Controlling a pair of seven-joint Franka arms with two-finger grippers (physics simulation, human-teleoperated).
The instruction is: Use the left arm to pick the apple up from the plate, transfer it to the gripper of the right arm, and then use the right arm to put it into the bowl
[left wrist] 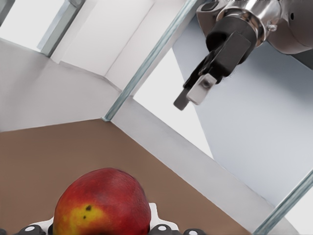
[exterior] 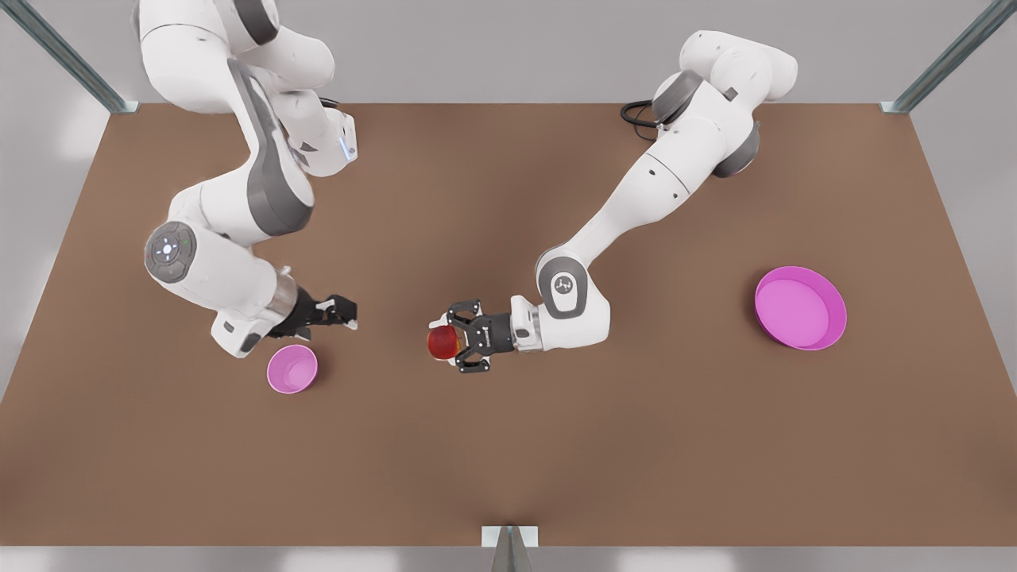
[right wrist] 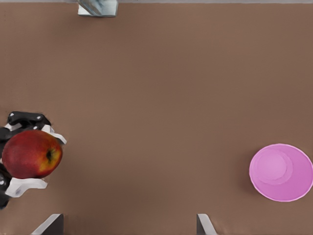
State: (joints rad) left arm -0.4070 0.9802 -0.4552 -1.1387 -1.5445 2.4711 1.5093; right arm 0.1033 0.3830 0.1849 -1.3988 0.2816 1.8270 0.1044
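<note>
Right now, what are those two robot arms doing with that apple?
The left arm's claw is holding the red apple out over the middle of the brown table, away from the big pink plate at the front view's right. The right arm's claw waits open, a gap away, pointing down at the table, just above the small pink bowl. The apple has not been passed over yet.

Matt brown tabletop (exterior: 508, 445); glossy red-yellow skin on the apple (left wrist: 101, 203); smooth, plastic-looking pink on bowl (right wrist: 280, 172) and plate (exterior: 801, 308); shiny silver metal collar on the right arm (left wrist: 254, 14).
</note>
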